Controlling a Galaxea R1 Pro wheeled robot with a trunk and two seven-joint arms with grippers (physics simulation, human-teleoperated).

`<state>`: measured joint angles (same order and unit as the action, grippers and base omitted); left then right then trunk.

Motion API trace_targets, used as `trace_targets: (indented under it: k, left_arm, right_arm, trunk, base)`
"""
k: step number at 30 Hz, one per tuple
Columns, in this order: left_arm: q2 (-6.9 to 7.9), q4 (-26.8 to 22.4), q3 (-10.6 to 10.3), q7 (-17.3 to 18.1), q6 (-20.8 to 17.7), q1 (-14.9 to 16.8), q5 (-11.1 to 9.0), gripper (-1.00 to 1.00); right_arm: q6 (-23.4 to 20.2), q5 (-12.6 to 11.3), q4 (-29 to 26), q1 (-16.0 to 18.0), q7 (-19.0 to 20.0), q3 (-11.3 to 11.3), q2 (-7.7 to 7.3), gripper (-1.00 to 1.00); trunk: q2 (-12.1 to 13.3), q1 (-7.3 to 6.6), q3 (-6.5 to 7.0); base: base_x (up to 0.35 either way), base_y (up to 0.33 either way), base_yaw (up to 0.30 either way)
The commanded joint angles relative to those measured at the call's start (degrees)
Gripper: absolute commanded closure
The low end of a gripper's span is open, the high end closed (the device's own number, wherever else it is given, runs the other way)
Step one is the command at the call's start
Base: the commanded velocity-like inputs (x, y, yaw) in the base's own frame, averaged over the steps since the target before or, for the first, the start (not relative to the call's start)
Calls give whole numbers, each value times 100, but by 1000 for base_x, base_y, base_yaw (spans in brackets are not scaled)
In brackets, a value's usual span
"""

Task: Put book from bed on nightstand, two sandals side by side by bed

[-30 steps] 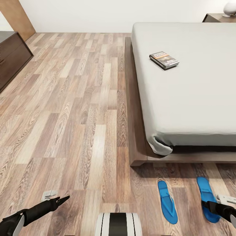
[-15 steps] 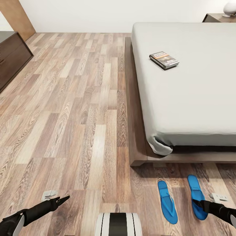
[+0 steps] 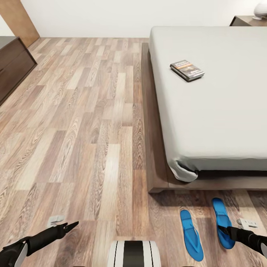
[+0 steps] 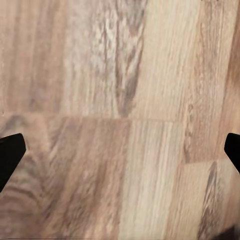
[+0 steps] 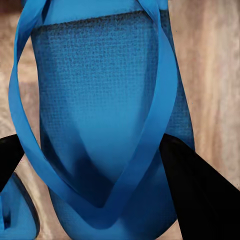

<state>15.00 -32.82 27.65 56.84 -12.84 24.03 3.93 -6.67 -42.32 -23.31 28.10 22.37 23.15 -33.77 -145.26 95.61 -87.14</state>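
Sandal [image 5: 107, 125] bright blue, textured (thin straps); right hand [image 5: 95, 172] apparently gripping it.

Brown wood-plank floor [image 3: 92, 122] with light and dark boards, plain white wall [image 3: 111, 16] at the far end, dark brown cabinet [image 3: 13, 68] along the floor's left edge, tan wooden panel [image 3: 18, 18] in the far left corner

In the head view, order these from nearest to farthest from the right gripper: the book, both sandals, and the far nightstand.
1. Right sandal, under the right gripper.
2. Left sandal, beside it on the floor.
3. Book, on the bed.
4. Nightstand, at the bed's far corner.
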Motion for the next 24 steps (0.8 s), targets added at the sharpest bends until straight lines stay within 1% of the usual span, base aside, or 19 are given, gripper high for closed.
trace_targets:
  k: [1, 6, 13, 20, 24]
  left_arm:
    - [-6, -5, 39, 43, -52, 5, 40, -100]
    - [-10, -5, 33, 29, -52, 5, 45, -100]
    - [-46, -5, 18, 20, -58, 5, 67, -100]
    - [-50, -5, 37, 20, -53, 5, 57, -100]
    - [-50, -5, 38, 17, -52, 5, 56, -100]
  right_arm:
    - [-36, -66, -7, 2, -4, 23, -6, 100]
    - [-36, -66, -7, 2, -4, 23, -6, 100]
    - [-36, -66, -7, 2, -4, 23, -6, 100]
    - [-36, -66, -7, 2, -4, 23, -6, 100]
    - [-36, -66, -7, 2, -4, 23, -6, 100]
  trunk:
    - [-2, -1, -3]
    - [-2, -1, -3]
    - [-2, -1, -3]
    - [-2, -1, -3]
    - [-2, -1, -3]
  base:
    - [-62, 172, 0]
    - [-121, 149, 0]
    - [-44, 17, 0]
    - [-44, 17, 0]
    - [-3, 97, 0]
